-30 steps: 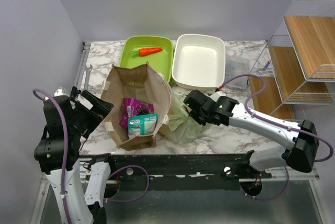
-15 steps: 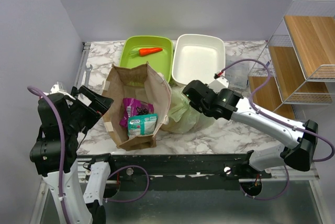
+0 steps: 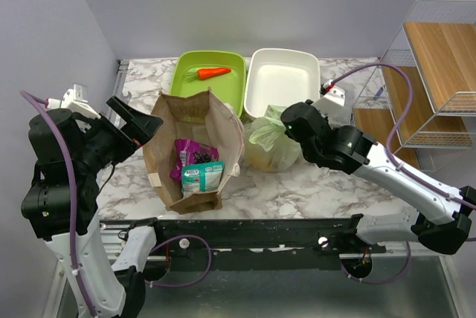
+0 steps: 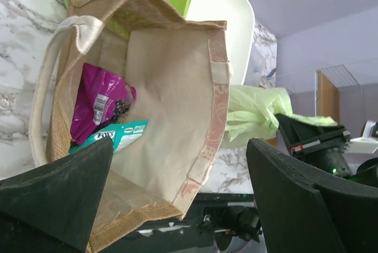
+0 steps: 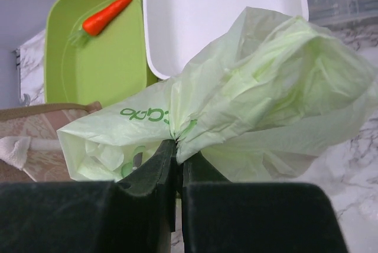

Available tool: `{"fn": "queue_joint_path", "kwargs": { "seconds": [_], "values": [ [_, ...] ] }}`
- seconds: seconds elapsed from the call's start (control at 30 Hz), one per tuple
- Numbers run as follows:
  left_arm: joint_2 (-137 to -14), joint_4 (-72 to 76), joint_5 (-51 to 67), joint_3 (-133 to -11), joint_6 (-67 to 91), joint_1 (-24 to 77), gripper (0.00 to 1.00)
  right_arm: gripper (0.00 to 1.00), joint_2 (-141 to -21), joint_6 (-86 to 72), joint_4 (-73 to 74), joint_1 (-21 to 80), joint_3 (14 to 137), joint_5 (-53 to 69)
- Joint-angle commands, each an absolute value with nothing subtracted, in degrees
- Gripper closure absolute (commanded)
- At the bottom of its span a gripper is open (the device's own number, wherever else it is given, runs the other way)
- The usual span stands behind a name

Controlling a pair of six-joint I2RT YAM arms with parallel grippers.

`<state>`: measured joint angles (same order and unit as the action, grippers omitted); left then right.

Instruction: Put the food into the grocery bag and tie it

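Right gripper [image 5: 177, 159]: we see its jaws pressed together on a gathered fold of the grocery bag [image 3: 271, 147], with the thin plastic pinched between the two dark fingers.
Left gripper [image 4: 180, 143]: we see it spread wide and holding nothing, raised above the left side of the table [image 3: 320, 192] and aimed at the brown paper bag [image 3: 195, 121].
Grocery bag: we find it on the marble just right of the brown paper bag and in front of the white tray [image 3: 282, 84]. Its upper part is bunched and drawn up to the right gripper, and its lower part bulges on the tabletop.
Bag contents: we cannot make out what is inside through the pale-green film.
Bag print: in the right wrist view we read green lettering on the plastic near the pinch.
Brown paper bag: we see it standing open at mid-table, with a purple packet [image 3: 190, 152] and a teal packet [image 3: 201, 177] inside.
Green tray [image 3: 190, 88]: we see it at the back of the table, touching the white tray on its right, and it holds a carrot [image 3: 213, 73].
White tray: we see nothing lying in it.
Wire rack [image 3: 435, 73]: we see it at the right edge, with wooden shelves.
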<state>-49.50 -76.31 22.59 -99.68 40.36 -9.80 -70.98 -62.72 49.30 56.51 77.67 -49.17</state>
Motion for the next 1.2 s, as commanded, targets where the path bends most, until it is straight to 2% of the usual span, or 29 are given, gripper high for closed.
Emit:
{"fn": "queue_joint_path", "kwargs": {
  "seconds": [0.0, 0.23, 0.57, 0.83, 1.17],
  "values": [
    [-52.3, -80.6, 28.5, -103.7, 34.1, -10.2, 0.05, 0.99, -68.4, -48.4, 38.5, 56.3, 81.2, -56.4],
    [-53.5, -81.3, 28.6, -104.3, 31.8, -10.2, 0.05, 0.99, -63.0, -25.8, 19.3, 56.4, 80.4, -50.6],
    [-53.5, -81.4, 27.2, -103.5, 32.0, -10.2, 0.05, 0.99, -62.4, -5.5, 0.7, 56.3, 83.0, -43.5],
    [-53.7, -81.3, 27.1, -103.6, 32.3, -10.2, 0.06, 0.99, -66.5, 0.7, -3.8, 56.4, 90.7, -31.5],
    [-52.4, -81.5, 26.5, -103.3, 31.7, -10.2, 0.06, 0.99, -72.3, 0.2, -6.1, 56.4, 98.2, -8.4]
  ]
}}
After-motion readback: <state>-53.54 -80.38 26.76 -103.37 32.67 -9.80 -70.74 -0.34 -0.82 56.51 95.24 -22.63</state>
